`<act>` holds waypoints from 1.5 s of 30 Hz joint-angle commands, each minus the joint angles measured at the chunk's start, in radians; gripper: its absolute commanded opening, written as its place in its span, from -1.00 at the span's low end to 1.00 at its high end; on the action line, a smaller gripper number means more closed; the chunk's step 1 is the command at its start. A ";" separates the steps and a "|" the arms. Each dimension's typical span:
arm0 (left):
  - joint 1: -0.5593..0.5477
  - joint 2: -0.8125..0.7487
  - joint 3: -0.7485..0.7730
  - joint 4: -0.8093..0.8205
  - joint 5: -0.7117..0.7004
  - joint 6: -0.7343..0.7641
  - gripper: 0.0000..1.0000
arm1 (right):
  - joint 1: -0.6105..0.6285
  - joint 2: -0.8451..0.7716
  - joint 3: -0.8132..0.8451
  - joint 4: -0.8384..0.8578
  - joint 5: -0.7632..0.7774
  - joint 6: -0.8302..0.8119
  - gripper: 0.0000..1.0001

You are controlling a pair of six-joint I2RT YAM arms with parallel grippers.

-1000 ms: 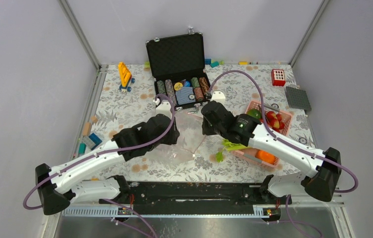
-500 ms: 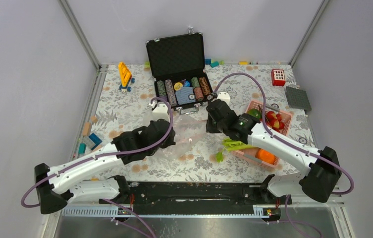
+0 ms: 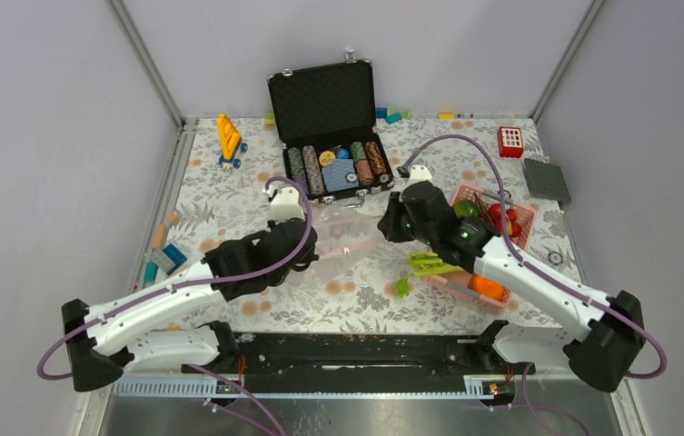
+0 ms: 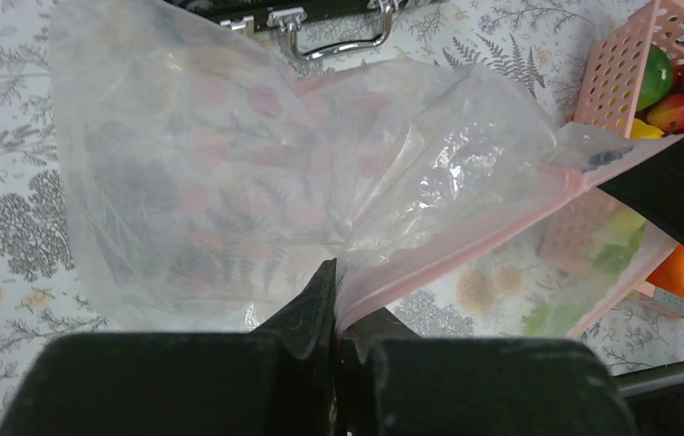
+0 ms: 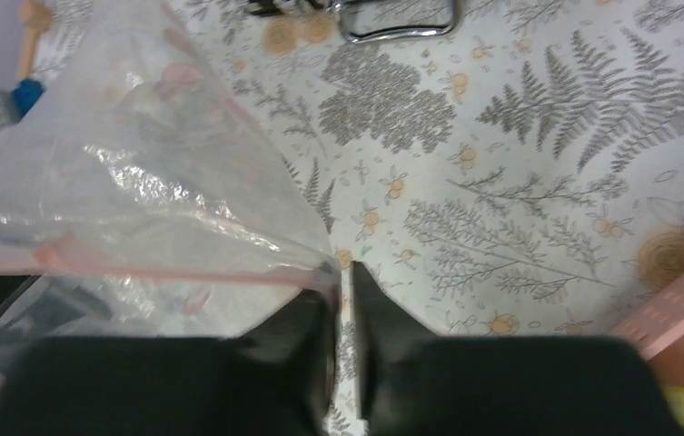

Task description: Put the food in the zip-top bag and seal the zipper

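L gripper (image 4: 336, 272) clamped on zip-top bag (image 4: 229, 173) at its pink zipper (image 4: 465, 243), R gripper (image 5: 342, 272) opening at zipper's other end. Bag stretched btwn them above table (image 3: 229, 209), just in front of poker chip case (image 3: 324, 100). Food not in bag: orange (image 3: 486, 287) in pink basket (image 4: 615, 82), celery (image 3: 429, 265) poking over its edge

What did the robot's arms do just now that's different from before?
The left end effector shut on the pink zipper strip. It and the right end effector moved apart, stretching the bag between them. The food stayed put at the basket.
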 commanded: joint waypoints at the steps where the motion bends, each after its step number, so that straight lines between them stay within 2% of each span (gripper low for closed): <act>1: 0.023 -0.030 0.034 0.029 -0.003 0.151 -1.00 | -0.094 -0.085 -0.082 0.055 -0.147 -0.158 -0.32; 2: 0.023 -0.012 0.040 0.072 0.042 0.170 -1.00 | -0.095 -0.095 -0.079 0.085 -0.236 -0.164 0.10; 3: 0.023 0.009 0.048 0.112 0.073 0.180 -1.00 | -0.095 -0.098 -0.065 0.102 -0.306 -0.162 0.62; 4: 0.023 0.030 0.062 0.131 0.094 0.187 -1.00 | -0.094 -0.100 -0.048 0.108 -0.364 -0.158 0.88; 5: 0.023 0.055 0.079 0.137 0.104 0.193 -1.00 | -0.095 -0.099 -0.025 0.103 -0.405 -0.150 0.98; 7: 0.023 0.105 0.122 0.115 0.084 0.184 -1.00 | -0.095 -0.106 0.014 0.066 -0.434 -0.144 0.99; 9: 0.024 0.143 0.156 0.088 0.060 0.173 -1.00 | -0.094 -0.136 0.043 0.008 -0.388 -0.146 0.99; 16: 0.051 0.175 0.193 0.067 0.084 0.159 -1.00 | -0.127 -0.307 0.018 -0.259 0.014 -0.158 0.99; 22: 0.103 0.167 0.195 0.014 0.091 0.138 -1.00 | -0.212 -0.385 -0.066 -0.411 0.135 -0.199 0.99; 24: 0.120 0.156 0.186 -0.001 0.099 0.140 -1.00 | -0.212 -0.432 -0.133 -0.405 0.092 -0.268 0.99; 26: 0.133 0.142 0.165 -0.007 0.104 0.147 -1.00 | -0.211 -0.475 -0.190 -0.377 -0.019 -0.343 0.99; 30: 0.149 0.125 0.122 -0.008 0.106 0.162 -1.00 | -0.208 -0.530 -0.243 -0.212 -0.391 -0.503 0.99; 32: 0.153 0.126 0.116 -0.019 0.103 0.161 -1.00 | -0.206 -0.543 -0.287 -0.109 -0.439 -0.639 0.99; 34: 0.153 0.125 0.106 -0.019 0.105 0.162 -1.00 | -0.204 -0.530 -0.330 -0.103 -0.508 -0.844 0.99; 36: 0.153 0.124 0.100 -0.011 0.105 0.170 -1.00 | -0.204 -0.500 -0.321 -0.120 -0.501 -0.998 0.99; 39: 0.154 0.123 0.101 -0.017 0.097 0.179 -1.00 | -0.203 -0.427 -0.245 -0.239 -0.429 -1.085 0.99; 43: 0.156 0.095 0.076 0.011 0.101 0.192 -1.00 | -0.135 -0.351 -0.225 -0.307 -0.317 -1.072 0.99; 45: 0.156 0.087 0.069 0.012 0.103 0.198 -1.00 | -0.073 -0.319 -0.227 -0.332 -0.209 -1.048 0.99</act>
